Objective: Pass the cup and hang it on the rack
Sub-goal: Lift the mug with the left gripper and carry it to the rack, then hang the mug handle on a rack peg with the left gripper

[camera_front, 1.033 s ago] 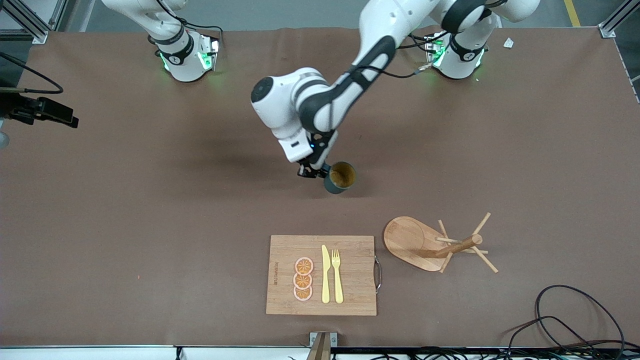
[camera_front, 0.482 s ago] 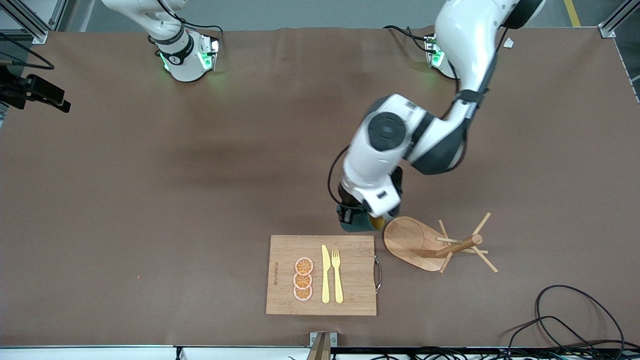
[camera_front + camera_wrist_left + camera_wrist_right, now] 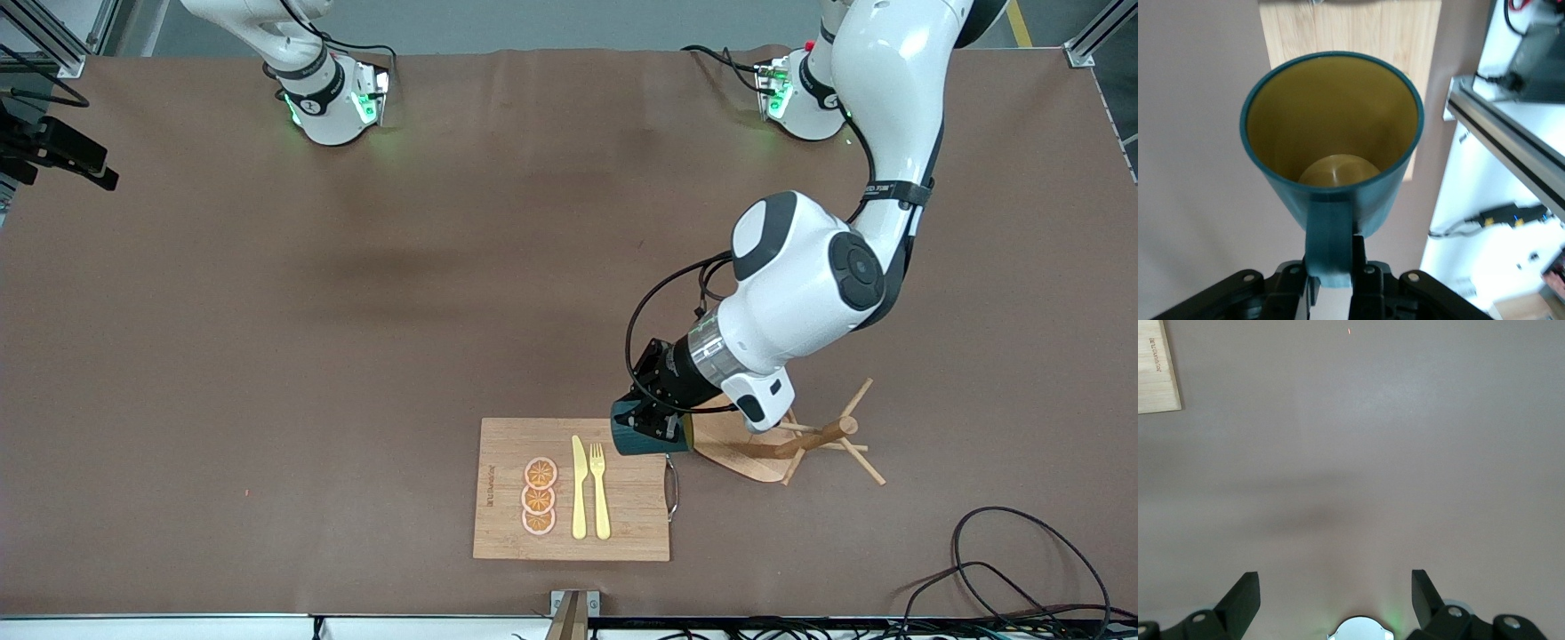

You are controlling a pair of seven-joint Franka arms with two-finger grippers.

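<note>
Left hand (image 3: 652, 420): clenched on the cup's loop handle (image 3: 1328, 233), held over the cutting board's (image 3: 569, 489) corner just beside the rack.
Cup (image 3: 638, 436): in the air, tipped on its side, its yellow inside facing the wrist camera.
Handling: probably light and rigid; the ribbed wall looked less slippery, yet the small handle was the sure hold, though a peg needs that loop free.
Rack (image 3: 756, 453): on the surface, toward the left arm's end, pegs (image 3: 858, 396) bare.
Right hand (image 3: 1335, 600): released, waiting over bare surface (image 3: 267, 311).
</note>
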